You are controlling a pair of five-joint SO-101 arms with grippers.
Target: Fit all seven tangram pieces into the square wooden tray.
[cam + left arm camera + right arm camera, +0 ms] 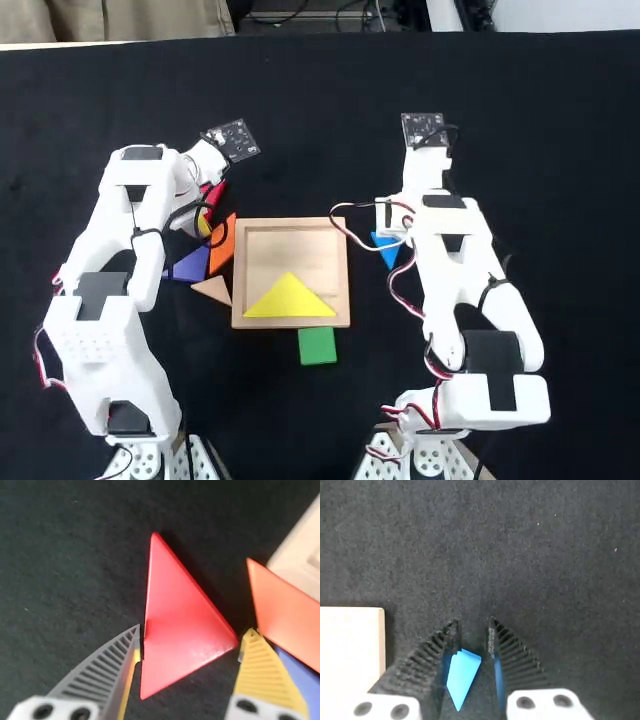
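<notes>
The left pincer [194, 631] stands wide around the red triangle [175, 625], at ten o'clock from the tray [290, 224]. It looks light, hard and slippery, so squeeze two straight edges.

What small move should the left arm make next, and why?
Probably close the left gripper on the red triangle. Its fingers sit on either side of that piece, which lies flat beside the orange piece, outside the tray. The tray holds the yellow triangle with bare wood above it, so there looks to be room.
</notes>
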